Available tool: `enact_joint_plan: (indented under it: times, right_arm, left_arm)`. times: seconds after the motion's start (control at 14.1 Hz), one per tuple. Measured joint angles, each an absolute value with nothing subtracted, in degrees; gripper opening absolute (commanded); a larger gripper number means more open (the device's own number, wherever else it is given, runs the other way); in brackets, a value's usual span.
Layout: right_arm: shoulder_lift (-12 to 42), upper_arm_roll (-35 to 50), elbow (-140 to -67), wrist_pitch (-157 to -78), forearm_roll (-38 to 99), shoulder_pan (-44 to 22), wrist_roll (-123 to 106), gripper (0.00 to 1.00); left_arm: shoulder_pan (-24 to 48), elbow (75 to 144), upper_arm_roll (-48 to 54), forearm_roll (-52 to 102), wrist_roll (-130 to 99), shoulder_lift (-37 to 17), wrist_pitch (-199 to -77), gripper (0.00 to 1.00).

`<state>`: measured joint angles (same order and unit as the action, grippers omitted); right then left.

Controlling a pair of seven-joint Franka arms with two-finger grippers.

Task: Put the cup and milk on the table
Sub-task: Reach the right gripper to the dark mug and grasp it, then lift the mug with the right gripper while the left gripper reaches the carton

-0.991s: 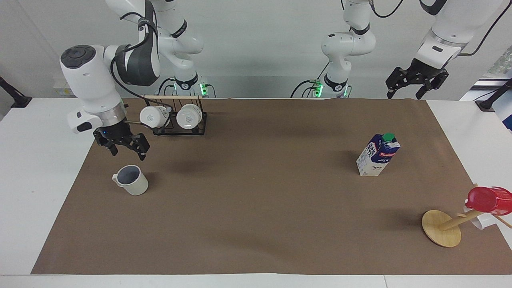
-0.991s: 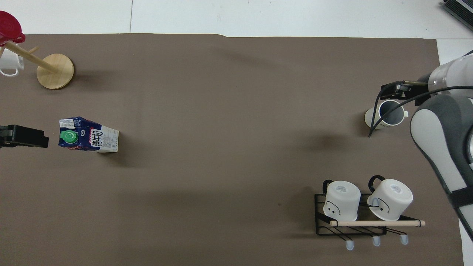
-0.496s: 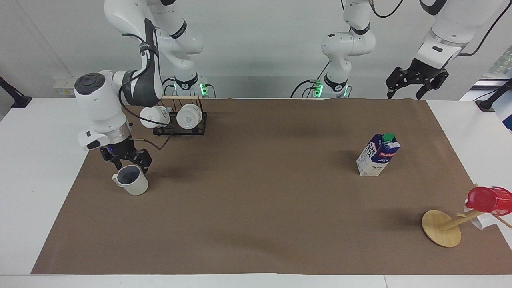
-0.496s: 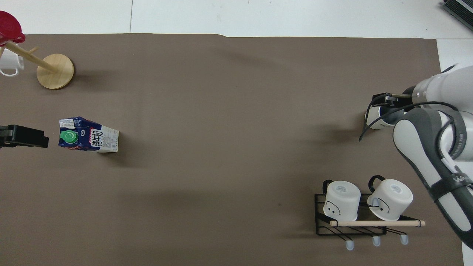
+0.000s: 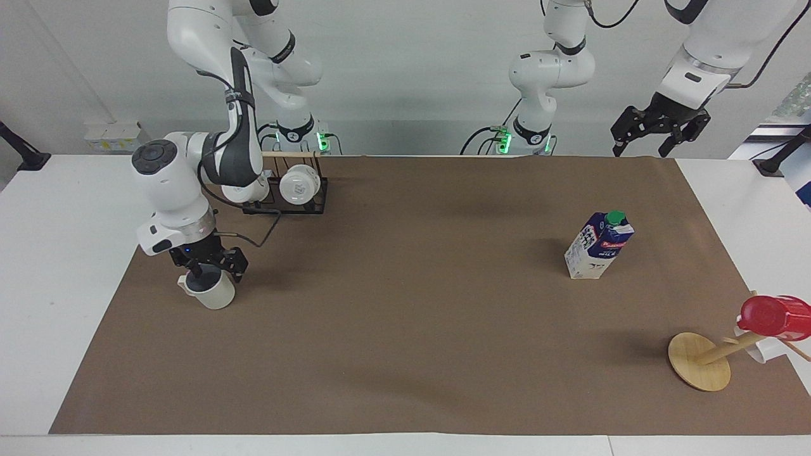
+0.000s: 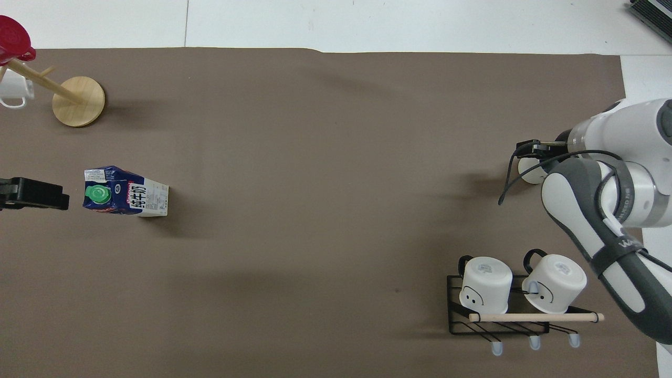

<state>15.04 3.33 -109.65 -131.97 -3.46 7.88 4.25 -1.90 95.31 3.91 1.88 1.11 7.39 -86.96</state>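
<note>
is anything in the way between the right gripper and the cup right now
Nothing visible is. The right gripper is already down at the cup, its fingers at the rim. The rack of white mugs stands nearer the robots, clear of it.

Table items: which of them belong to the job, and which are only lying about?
Job:
- cup, right gripper down at its rim
- milk
- table

Lying about:
- rack mugs
- red cup
- wooden stand
</note>
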Motion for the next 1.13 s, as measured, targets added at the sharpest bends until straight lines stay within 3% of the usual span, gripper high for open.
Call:
enact_joint_plan:
  times: [0.14, 0.21, 0.42, 0.57, 0.64, 1.13]
  right_arm:
    - [15.8, 3.3, -109.7, -132.7, -3.5, 7.9, 4.1, 1.0]
    - [16.0, 3.3, -109.7, -133.0, -3.5, 7.9, 4.1, 0.9]
    - [16.0, 3.3, -109.7, -133.1, -3.5, 7.8, 4.0, 0.48]
    - [16.0, 3.3, -109.7, -133.1, -3.5, 7.8, 4.0, 0.07]
    - [16.0, 3.3, -109.7, -133.1, -3.5, 7.8, 4.0, 0.0]
    - [14.9, 3.9, -107.3, -132.1, -3.4, 6.8, 4.0, 0.0]
  left_arm:
    - [-1.9, 95.3, 3.9, 1.9, 1.1, 7.4, -87.0, 1.0]
    - [-1.9, 95.3, 3.9, 1.9, 1.1, 7.4, -87.0, 1.0]
    - [-1.9, 95.3, 3.9, 1.9, 1.1, 7.4, -87.0, 1.0]
    - [-1.9, 95.3, 3.9, 1.9, 1.1, 7.4, -87.0, 1.0]
    - [-1.9, 95.3, 3.9, 1.9, 1.1, 7.4, -87.0, 1.0]
    - [-1.9, 95.3, 4.0, 1.9, 1.1, 7.4, -87.0, 1.0]
